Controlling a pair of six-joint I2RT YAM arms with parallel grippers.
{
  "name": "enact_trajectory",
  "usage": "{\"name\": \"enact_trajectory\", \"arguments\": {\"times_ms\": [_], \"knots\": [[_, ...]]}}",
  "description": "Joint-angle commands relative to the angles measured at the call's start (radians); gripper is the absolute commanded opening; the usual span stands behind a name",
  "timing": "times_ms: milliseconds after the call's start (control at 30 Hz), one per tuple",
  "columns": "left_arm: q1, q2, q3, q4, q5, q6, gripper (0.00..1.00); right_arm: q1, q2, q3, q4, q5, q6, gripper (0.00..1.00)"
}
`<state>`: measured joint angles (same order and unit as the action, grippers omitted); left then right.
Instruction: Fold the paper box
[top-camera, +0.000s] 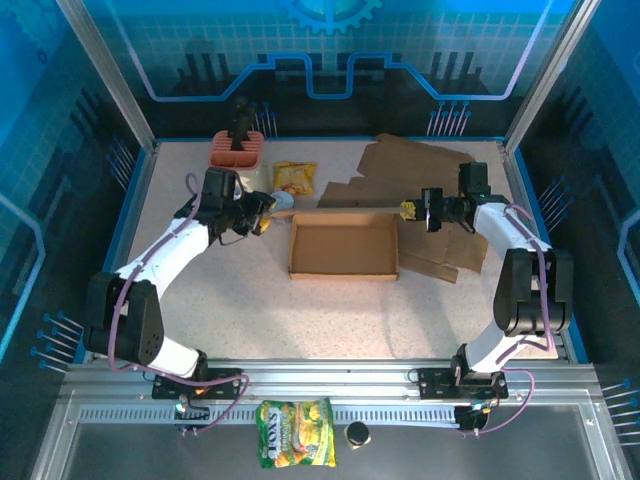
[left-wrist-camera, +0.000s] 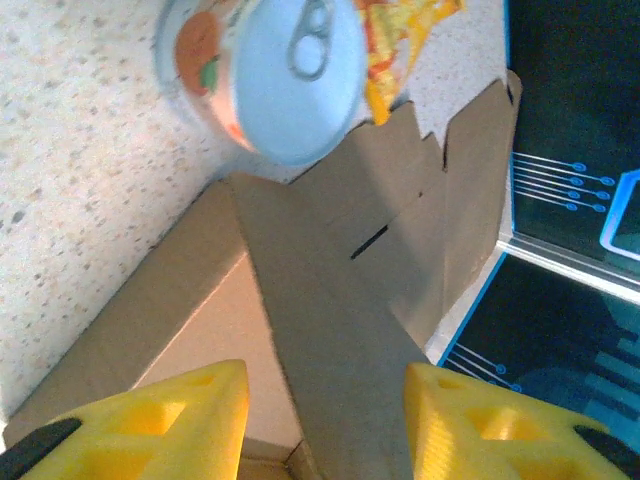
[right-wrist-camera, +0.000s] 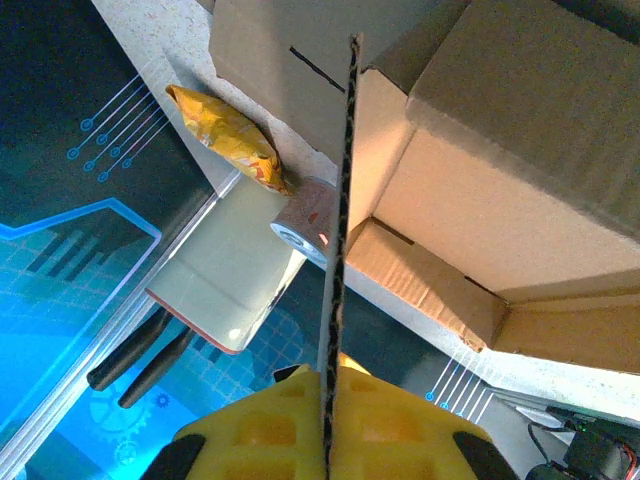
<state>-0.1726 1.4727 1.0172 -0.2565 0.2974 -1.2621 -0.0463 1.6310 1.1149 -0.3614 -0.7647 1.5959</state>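
Right gripper (top-camera: 410, 210), seen from the overhead camera, is clamped on a flap of the paper box (top-camera: 342, 246). The box sits mid-table as a half-formed brown tray, its unfolded panels sprawled toward the back right. Left gripper (top-camera: 262, 214) hovers at the tray's back-left corner, close to a can (top-camera: 283, 201) standing upright. A yellow snack bag (top-camera: 294, 177) lies just behind the can on the speckled table (top-camera: 250, 310).

From the left wrist, the yellow fingers (left-wrist-camera: 150, 425) stand part open astride a cardboard wall running up between them. A gap shows beside one finger, so nothing is gripped. The can's pull-tab end lies just beyond the box corner.

From the right wrist, the fingers (right-wrist-camera: 395, 425) are pressed together on a flap seen edge-on. It shows as a thin line of board rising from the pinch, with the tray's interior to its right.

By its look, the board is light and fairly stiff. It should crease readily along scored lines but may buckle or tear if pinched mid-panel, and it may slide on the smooth tabletop. The best holds appear to be flap edges near a crease, one arm steadying a wall while the other turns the panel.
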Motion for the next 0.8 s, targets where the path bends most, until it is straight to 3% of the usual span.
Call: {"name": "enact_trajectory", "arguments": {"times_ms": [0,400,767], "knots": [[-0.007,-0.034,-0.041,0.020,-0.022,-0.209,0.43,-0.011,0.012,-0.011,0.026,-0.016,0.004,0.00],[-0.046,-0.023,-0.126,0.252,-0.057,-0.476,0.35,0.000,0.013,-0.032,0.053,-0.018,0.018,0.00],[-0.084,-0.041,-0.144,0.270,-0.108,-0.579,0.19,0.006,0.003,-0.058,0.087,-0.015,0.040,0.00]]}}
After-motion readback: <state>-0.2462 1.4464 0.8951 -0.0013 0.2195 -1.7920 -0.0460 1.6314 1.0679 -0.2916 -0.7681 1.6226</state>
